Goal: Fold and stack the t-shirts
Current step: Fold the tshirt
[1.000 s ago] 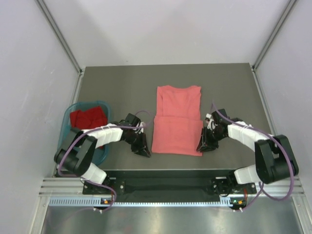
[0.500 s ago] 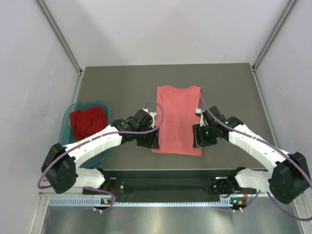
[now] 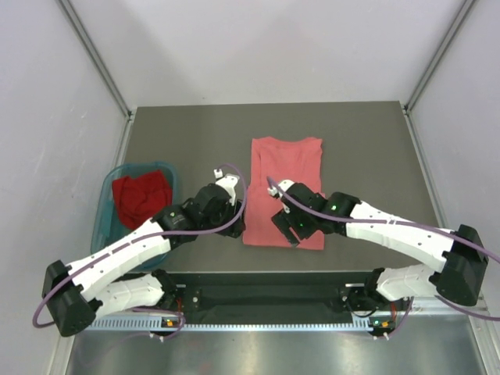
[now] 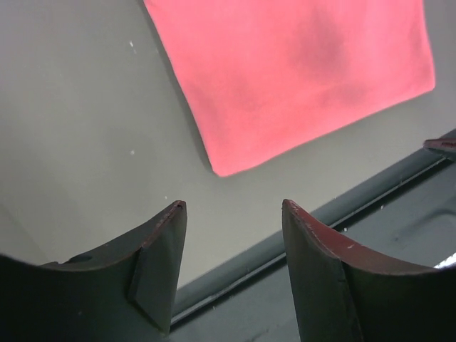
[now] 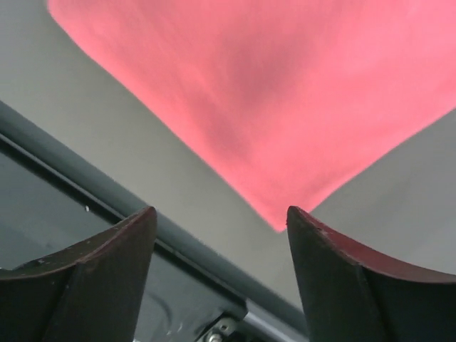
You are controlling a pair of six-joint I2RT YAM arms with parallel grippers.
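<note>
The salmon-pink t-shirt [image 3: 286,176] lies flat on the table's middle, its lower part folded up. It also shows in the left wrist view [image 4: 299,71] and the right wrist view [image 5: 271,92]. The deep red t-shirt [image 3: 141,195] lies crumpled in the teal basket [image 3: 105,199]. My left gripper [image 3: 228,212] is open and empty, raised just left of the pink shirt's near left corner [image 4: 231,214]. My right gripper [image 3: 291,226] is open and empty, raised over the pink shirt's near edge [image 5: 221,221].
The table's near edge and the dark arm mounting rail [image 3: 266,281] run just below the shirt. Grey walls enclose the table at left, right and back. The basket stands at the table's left edge.
Both arms have lifted off the table beside the shirt. The right gripper has swung left over the shirt's near edge; the left gripper has risen by the near left corner. The shirt has not moved.
</note>
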